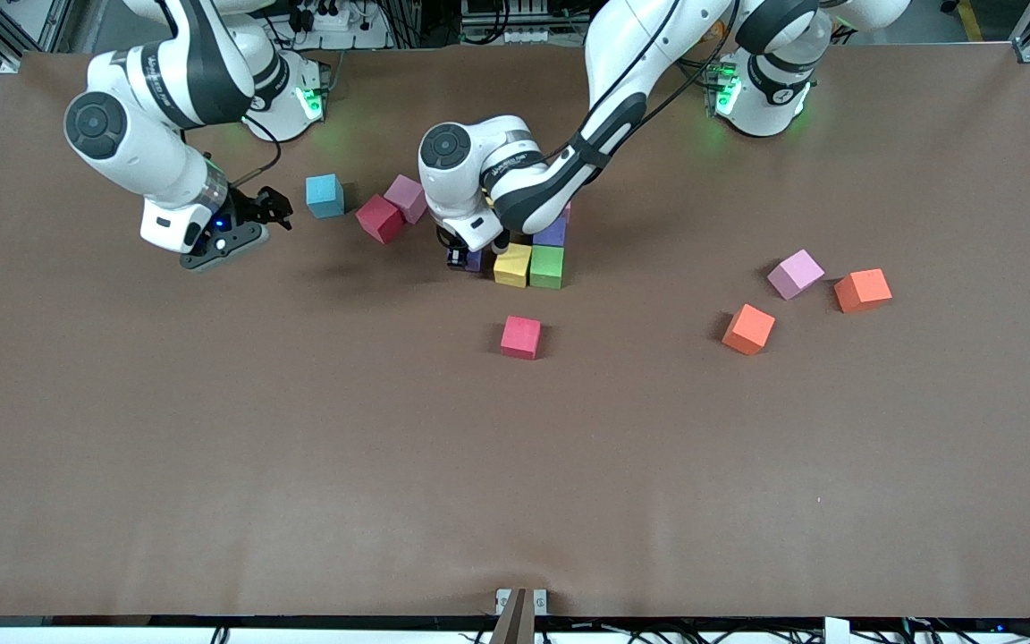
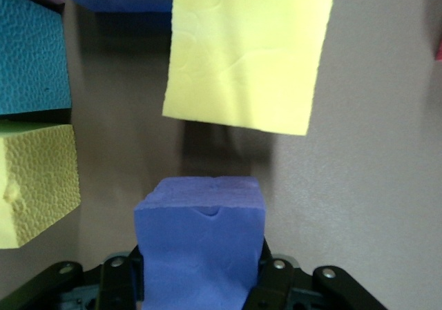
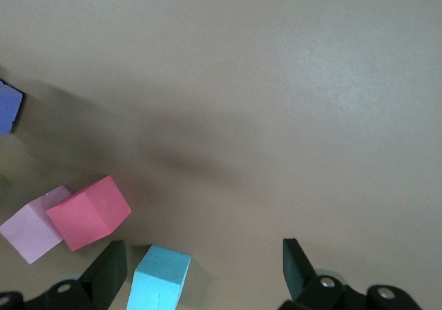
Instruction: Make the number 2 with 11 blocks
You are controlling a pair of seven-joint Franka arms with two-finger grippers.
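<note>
My left gripper (image 1: 466, 258) is shut on a purple block (image 2: 200, 244), low over the table beside a yellow block (image 1: 512, 265), with a small gap between them. That yellow block (image 2: 248, 54) adjoins a green block (image 1: 547, 266) and another purple block (image 1: 551, 233) in a tight group; the left arm hides the rest of the group. In the left wrist view a sky blue block (image 2: 31, 54) and a second yellow block (image 2: 34, 182) show at the edge. My right gripper (image 1: 260, 210) hangs open beside a sky blue block (image 1: 325, 195), with nothing between its fingers (image 3: 110, 268).
A red block (image 1: 380, 218) and a pink block (image 1: 406, 198) touch each other between the sky blue block and the group. A lone red block (image 1: 521, 337) lies nearer the camera. Two orange blocks (image 1: 748, 328) (image 1: 863, 290) and a pink one (image 1: 795, 274) lie toward the left arm's end.
</note>
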